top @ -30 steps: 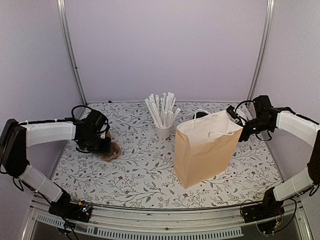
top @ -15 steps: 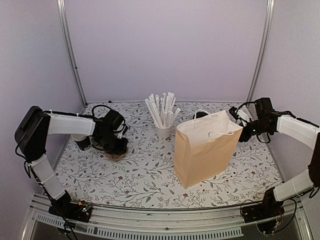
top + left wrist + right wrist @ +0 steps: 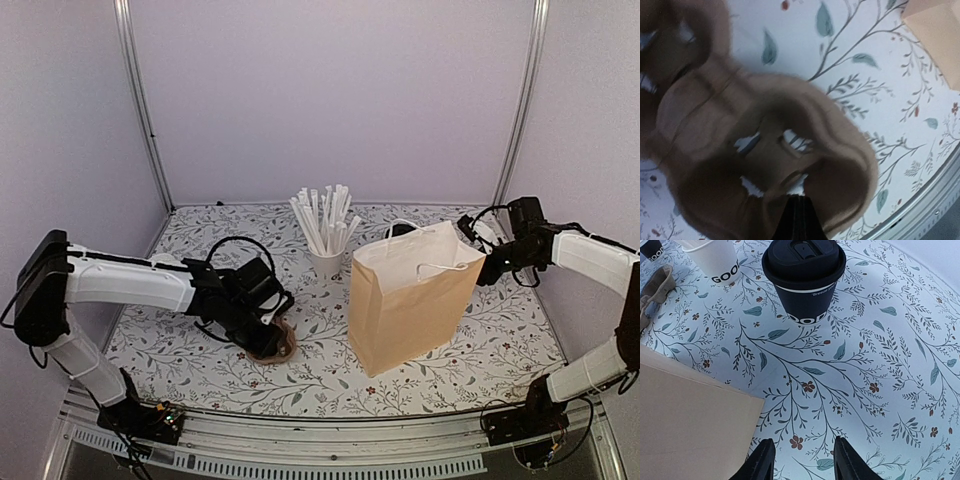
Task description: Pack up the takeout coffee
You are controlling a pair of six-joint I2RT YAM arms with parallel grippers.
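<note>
Left end effector (image 3: 796, 212): closed, pinching the edge of the carrier (image 3: 765, 150) (wrist view is blurred, so can't tell if it's lifted or resting on the bench (image 3: 300, 385)). In the top view the carrier is at front centre, left of the bag (image 3: 415, 300), near it but apart.

Right end effector (image 3: 803, 445): open, nothing between the fingers, hanging over bare bench behind the bag's right rear corner. Coffee (image 3: 804, 280) stands upright straight ahead of it with the lid (image 3: 804, 255) seated on top, near the fingers but not touching. Straw cup (image 3: 715, 260) is further off to one side. Another black cup (image 3: 650, 247) is cut off at the frame corner.

Progress, as a judgement: lid on, so that part looks done. Bag stands upright with its top open, and its inside can't be seen. Coffee is in neither the carrier nor the bag. Still to do: set the carrier down, grasp the coffee, put it in the carrier, probably bag it. Call it early to mid. The right arm looks best placed for the pickup.
</note>
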